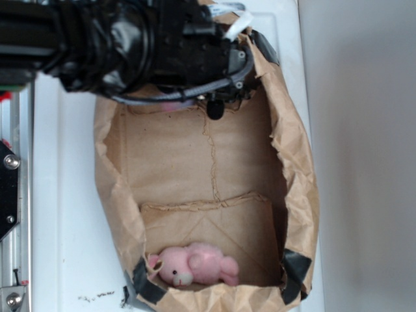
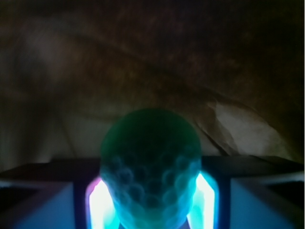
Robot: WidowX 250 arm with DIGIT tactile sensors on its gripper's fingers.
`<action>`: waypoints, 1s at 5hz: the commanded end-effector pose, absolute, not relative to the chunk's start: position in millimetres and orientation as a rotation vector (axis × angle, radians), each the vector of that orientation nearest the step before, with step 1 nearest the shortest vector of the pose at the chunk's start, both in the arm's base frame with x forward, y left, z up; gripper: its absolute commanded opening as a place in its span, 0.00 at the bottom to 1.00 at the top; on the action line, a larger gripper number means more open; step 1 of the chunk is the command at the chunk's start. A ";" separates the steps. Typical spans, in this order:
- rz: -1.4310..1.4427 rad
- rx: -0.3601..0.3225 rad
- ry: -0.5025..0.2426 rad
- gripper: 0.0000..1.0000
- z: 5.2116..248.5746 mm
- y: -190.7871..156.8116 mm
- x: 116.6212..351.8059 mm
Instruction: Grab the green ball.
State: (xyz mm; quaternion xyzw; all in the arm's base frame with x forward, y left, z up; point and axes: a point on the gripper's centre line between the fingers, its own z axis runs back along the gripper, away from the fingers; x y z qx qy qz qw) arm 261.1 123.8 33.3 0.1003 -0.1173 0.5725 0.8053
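In the wrist view the green ball, round with a bumpy knitted surface, fills the space between my gripper's two fingers. The dark fingertips reach the ball's sides on the left and right, so the gripper is shut on it. Crumpled brown paper shows dimly behind the ball. In the exterior view the black gripper hangs at the far end of the brown paper bag, and the arm hides the ball there.
A pink plush toy lies at the near end of the bag's floor. The bag's crumpled walls rise on both sides, with black tape at the near corners. The bag rests on a white surface; a metal rail runs along the left.
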 end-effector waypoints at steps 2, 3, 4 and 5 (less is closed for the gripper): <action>0.673 0.125 -0.208 0.00 85.9 97.1 261.5; 0.500 0.098 -0.186 0.00 97.3 83.1 259.0; 0.327 0.083 -0.170 0.00 110.5 64.5 250.4; 0.187 -0.029 -0.142 0.00 126.6 54.7 248.4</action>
